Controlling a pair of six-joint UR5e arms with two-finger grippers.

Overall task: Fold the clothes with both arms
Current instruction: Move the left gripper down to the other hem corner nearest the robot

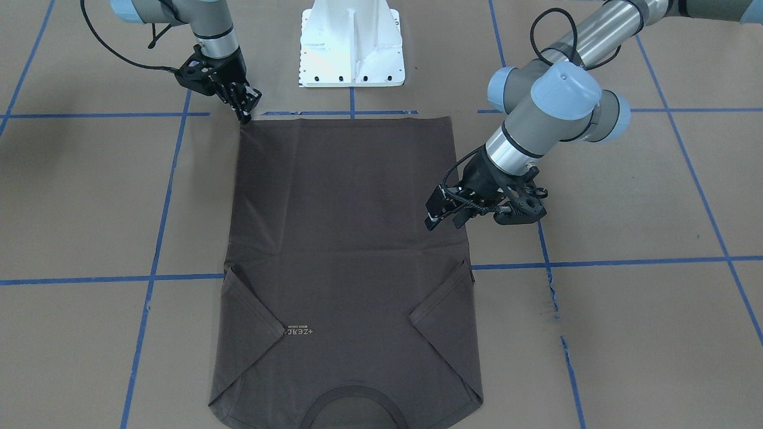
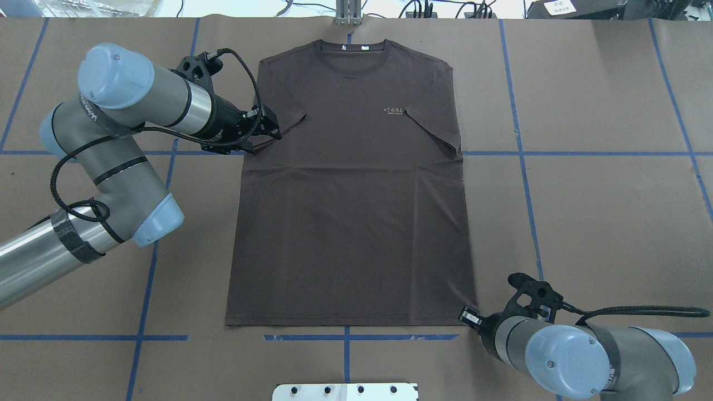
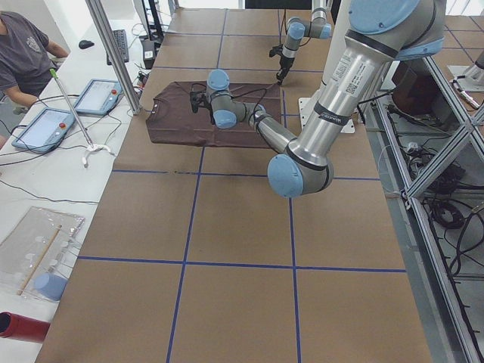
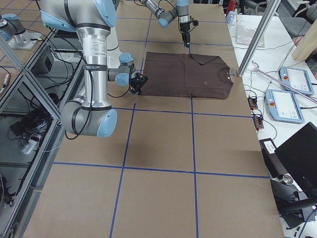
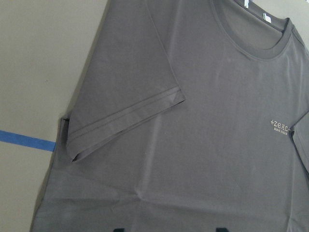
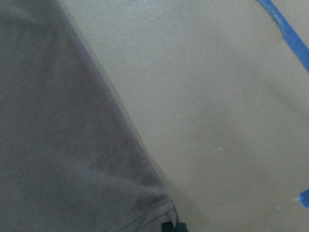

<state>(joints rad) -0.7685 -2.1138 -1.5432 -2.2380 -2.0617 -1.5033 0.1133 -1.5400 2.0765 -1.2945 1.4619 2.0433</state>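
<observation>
Broad table (image 2: 585, 83) under matte brown paper, ruled into large squares by blue tape (image 2: 585, 153); at its middle a dark brown-grey T-shirt (image 2: 351, 223), soft knit, spread flat and face up as a long rectangle, hem toward the robot and neck at the far edge, faintly creased across the chest.

Left arm (image 2: 111, 167) and right arm (image 2: 613, 356), smooth silver-grey tubes with rounded light blue joint caps and looped black cables; between them, at the near edge, a white bolted pedestal (image 1: 351, 47).

Both short sleeves folded inward over the body as slanted flaps: left sleeve (image 5: 130, 116) with a double-stitched cuff, right sleeve (image 2: 434, 131) just touching the print.

Left gripper (image 2: 273, 127), black, poised over the left sleeve and side seam, jaws wide apart, holding nothing; fingertips (image 5: 222, 228) only just visible at the wrist view's lower edge.

Right gripper (image 2: 467, 316) down at the hem's right corner, tips drawn close together and pinched onto the cloth there.

Round ribbed neck (image 2: 348, 55); small pale "+ZEAL+" print (image 2: 394, 111); tiny white neck labels (image 2: 365, 48).
</observation>
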